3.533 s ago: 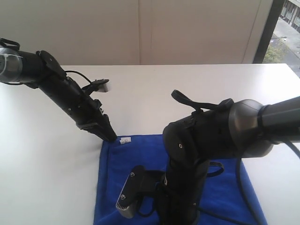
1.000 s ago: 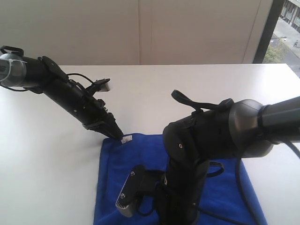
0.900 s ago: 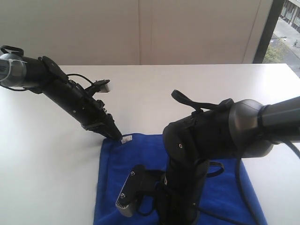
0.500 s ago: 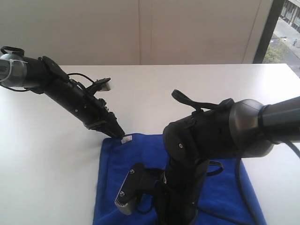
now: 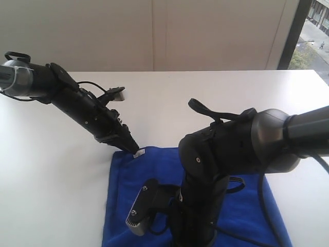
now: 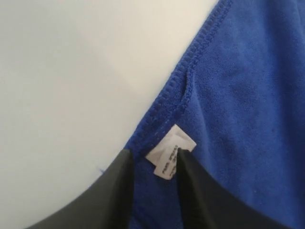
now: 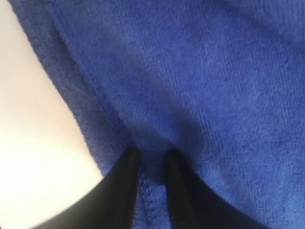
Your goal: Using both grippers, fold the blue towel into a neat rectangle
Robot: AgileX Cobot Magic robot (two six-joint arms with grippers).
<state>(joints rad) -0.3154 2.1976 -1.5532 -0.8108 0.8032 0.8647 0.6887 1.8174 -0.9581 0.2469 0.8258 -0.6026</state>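
Note:
The blue towel (image 5: 154, 170) lies flat on the white table (image 5: 205, 92), its far left corner carrying a small white tag (image 5: 138, 153). My left gripper (image 5: 134, 151) comes down at that corner. In the left wrist view it (image 6: 153, 153) stands open, its jaws either side of the hem (image 6: 183, 90) and the tag (image 6: 164, 155). My right arm (image 5: 226, 154) bends down over the towel's near part, and its fingertips are hidden in the exterior view. In the right wrist view my right gripper (image 7: 151, 152) is shut on a pinch of towel (image 7: 200, 71) near its stitched edge.
The table runs back to a pale wall (image 5: 154, 31), with a dark window frame (image 5: 293, 31) at the far right. A small grey camera block (image 5: 119, 94) rides on the left arm, and another (image 5: 138, 218) hangs low on the right arm over the towel.
My left gripper has slid right along the table, from beside the corner until its tip reaches the white tag. The right arm has shifted only slightly. The towel has stayed flat.

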